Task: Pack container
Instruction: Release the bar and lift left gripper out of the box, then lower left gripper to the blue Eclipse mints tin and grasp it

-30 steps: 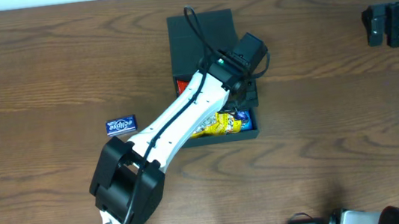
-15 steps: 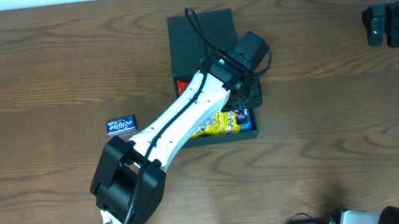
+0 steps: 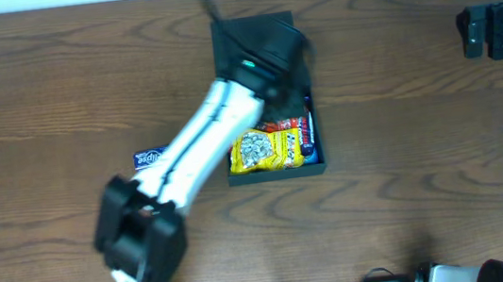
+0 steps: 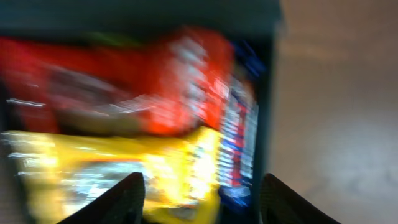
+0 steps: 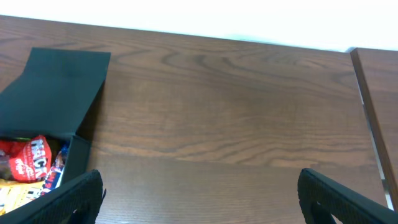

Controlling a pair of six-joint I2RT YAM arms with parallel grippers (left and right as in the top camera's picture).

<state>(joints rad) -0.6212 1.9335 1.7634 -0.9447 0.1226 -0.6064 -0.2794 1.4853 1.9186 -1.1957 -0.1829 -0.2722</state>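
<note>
The dark container point(image 3: 279, 173) lies mid-table with its flap lid point(image 3: 232, 37) folded back. Inside lie a yellow snack packet point(image 3: 267, 149), a red packet point(image 3: 284, 122) and a blue striped one point(image 3: 307, 135). My left gripper point(image 3: 277, 51) is blurred with motion above the lid end. In the left wrist view it point(image 4: 202, 199) is open and empty, with the yellow packet point(image 4: 124, 168) and red packet point(image 4: 143, 87) below. My right gripper point(image 3: 469, 33) hangs far right; its wrist view shows it point(image 5: 202, 196) open over bare wood, with the container point(image 5: 78, 158) at left.
A small blue gum packet point(image 3: 151, 157) lies on the wood left of the container, partly under my left arm. The table's far edge runs along the top, and the arm bases stand at the near edge.
My left gripper has opened and drawn back from the box's right side toward the lid. The yellow and red packets now lie uncovered in the box. The right arm has not moved.
</note>
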